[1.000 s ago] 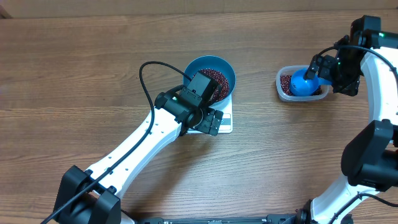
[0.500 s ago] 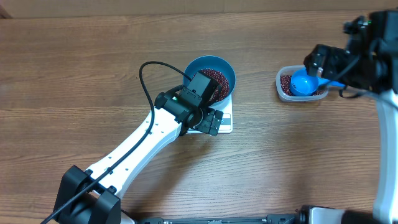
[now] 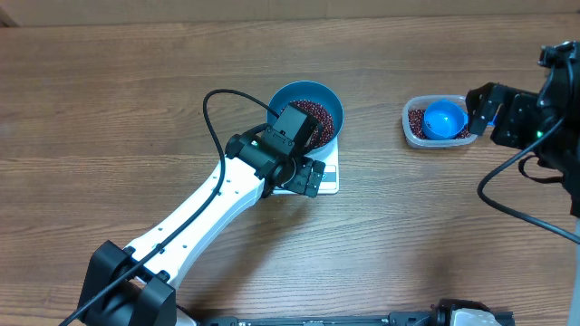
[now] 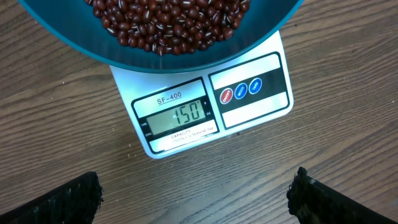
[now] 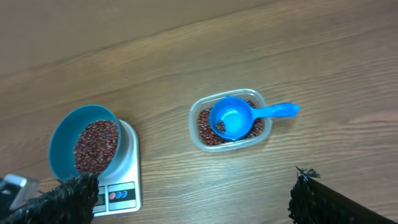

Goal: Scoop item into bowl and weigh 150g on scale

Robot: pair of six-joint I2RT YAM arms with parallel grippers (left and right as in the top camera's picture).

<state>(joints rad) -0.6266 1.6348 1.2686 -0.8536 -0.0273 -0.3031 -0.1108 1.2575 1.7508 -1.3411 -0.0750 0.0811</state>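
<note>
Bowl (image 4: 161, 31) of beans (image 4: 168, 22) on scale (image 4: 205, 102) beneath open, empty left end effector (image 4: 196, 196).

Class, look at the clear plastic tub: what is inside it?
The clear tub holds red-brown beans and the blue scoop, resting empty on them, handle over the rim. Beans under the scoop cannot be seen.

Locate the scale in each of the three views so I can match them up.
Overhead: the scale sits centre, mostly hidden under the bowl and the left arm.
Left wrist: upper centre, display reading 150, its far part under the bowl.
Right wrist: lower left corner, white, under the bowl.
Shared landmark: the bowl of beans resting on the scale shows in all three views.
</note>
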